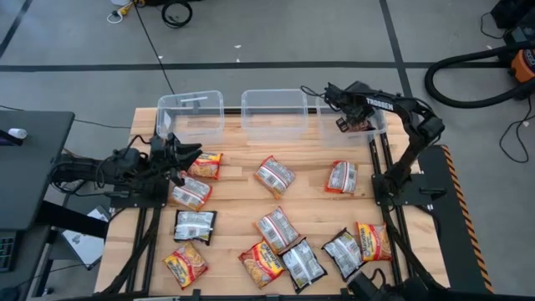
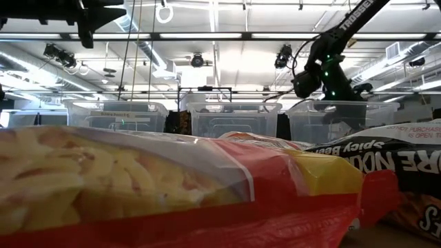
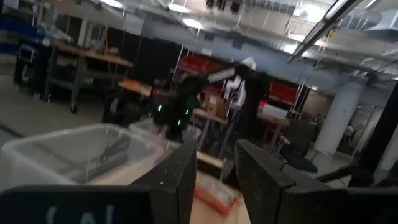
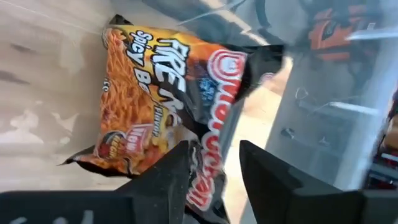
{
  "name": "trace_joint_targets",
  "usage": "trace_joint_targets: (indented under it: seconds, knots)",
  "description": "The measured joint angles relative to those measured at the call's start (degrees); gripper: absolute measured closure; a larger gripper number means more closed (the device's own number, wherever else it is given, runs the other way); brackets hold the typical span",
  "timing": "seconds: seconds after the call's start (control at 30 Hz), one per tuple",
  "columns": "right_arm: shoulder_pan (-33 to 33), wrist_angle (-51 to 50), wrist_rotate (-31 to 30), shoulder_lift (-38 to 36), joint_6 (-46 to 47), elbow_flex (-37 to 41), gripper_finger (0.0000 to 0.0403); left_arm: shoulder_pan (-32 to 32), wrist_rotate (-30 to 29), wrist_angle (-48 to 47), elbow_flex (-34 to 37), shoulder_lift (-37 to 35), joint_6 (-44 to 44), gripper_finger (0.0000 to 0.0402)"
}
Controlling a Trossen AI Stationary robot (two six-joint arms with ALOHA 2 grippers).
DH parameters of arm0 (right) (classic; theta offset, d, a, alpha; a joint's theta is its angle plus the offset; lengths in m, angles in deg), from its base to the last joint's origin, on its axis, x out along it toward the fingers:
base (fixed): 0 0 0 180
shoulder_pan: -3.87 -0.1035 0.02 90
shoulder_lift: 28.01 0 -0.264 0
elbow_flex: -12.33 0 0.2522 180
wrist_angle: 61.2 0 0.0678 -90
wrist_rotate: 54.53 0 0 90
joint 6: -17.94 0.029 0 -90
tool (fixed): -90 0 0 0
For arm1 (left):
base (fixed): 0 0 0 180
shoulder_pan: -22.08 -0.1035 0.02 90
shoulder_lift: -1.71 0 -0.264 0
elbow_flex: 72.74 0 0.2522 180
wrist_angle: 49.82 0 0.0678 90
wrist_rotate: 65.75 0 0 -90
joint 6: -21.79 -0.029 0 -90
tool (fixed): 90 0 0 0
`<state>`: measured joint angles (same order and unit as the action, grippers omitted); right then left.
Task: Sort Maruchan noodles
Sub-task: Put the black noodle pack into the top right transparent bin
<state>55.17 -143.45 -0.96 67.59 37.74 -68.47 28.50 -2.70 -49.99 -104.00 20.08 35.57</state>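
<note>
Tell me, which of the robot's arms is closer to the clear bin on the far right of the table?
The right. The right gripper hangs directly over the right bin, above a dark packet inside it. The left gripper is across the table, beside the left bin.

the right arm [image 1: 393, 104] carries "trossen" in white letters. in the right wrist view, a black-and-orange packet [image 4: 168, 106] reads "fire", "spicy" and "maruchan". in the low view, at 3 o'clock, a dark packet [image 2: 393, 162] shows mirrored "spicy beef".
</note>
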Motion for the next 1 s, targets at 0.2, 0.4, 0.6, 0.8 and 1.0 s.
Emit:
trace_joint_targets:
  seconds: [0.2, 0.4, 0.6, 0.8, 1.0]
  knots:
    - [-3.2, -1.4, -1.7, -7.3, -0.5, -3.6, 0.0247, 0.0, -1.3, -16.4, -6.9, 0.5, 0.9, 0.0285]
    - [-12.2, -1.3, 6.3, -15.6, 0.3, -5.7, 0.0248, 0.0, -1.3, -27.5, -12.9, 1.1, 0.5, 0.0285]
    - [-32.6, -1.1, 13.9, -19.7, 7.6, -5.7, 0.0248, 0.0, -1.3, -31.4, -13.8, 1.1, 0.5, 0.0285]
    - [-54.0, 0.3, 19.4, -17.0, 18.4, -5.8, 0.0249, 0.0, -1.7, -31.1, -13.8, 1.1, 0.5, 0.0285]
    - [-69.5, 0.2, 23.2, -7.7, 28.7, -12.4, 0.0249, -0.1, -2.4, -31.1, -13.8, 1.1, 0.9, 0.0285]
